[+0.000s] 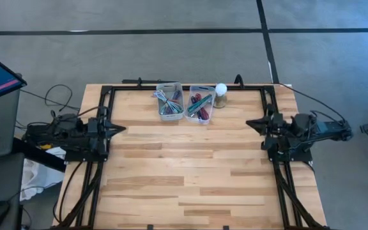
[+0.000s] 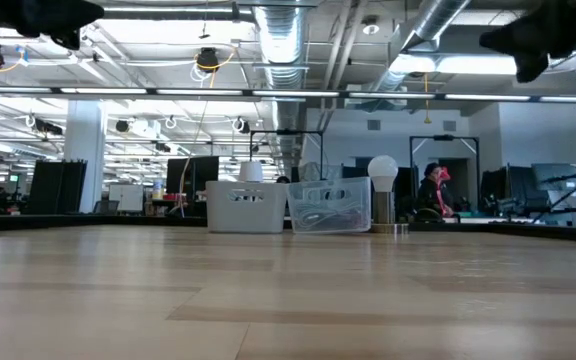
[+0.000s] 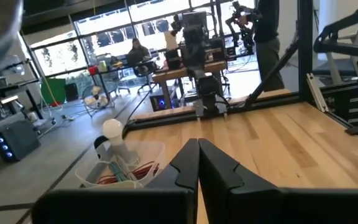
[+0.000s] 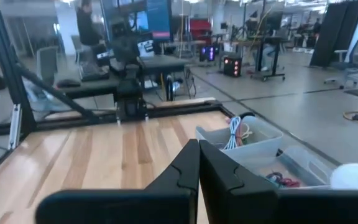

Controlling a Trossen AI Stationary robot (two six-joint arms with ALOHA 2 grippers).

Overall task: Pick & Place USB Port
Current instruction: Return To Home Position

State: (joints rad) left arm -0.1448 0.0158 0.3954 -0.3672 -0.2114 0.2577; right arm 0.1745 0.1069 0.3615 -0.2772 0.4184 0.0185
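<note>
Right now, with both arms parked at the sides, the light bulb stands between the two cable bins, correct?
No. The high view shows the light bulb beside the transparent bin, away from the white bin, not between them. The left arm and right arm are parked at the sides.

Table (image 2: pixel 288 290): white bin (image 2: pixel 246 208), clear bin (image 2: pixel 328 184), bulb (image 2: pixel 382 172)

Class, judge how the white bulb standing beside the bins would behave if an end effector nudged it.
The white bulb stands tall on a narrow base, so it probably tips easily. Its round head would likely roll once down.
</note>
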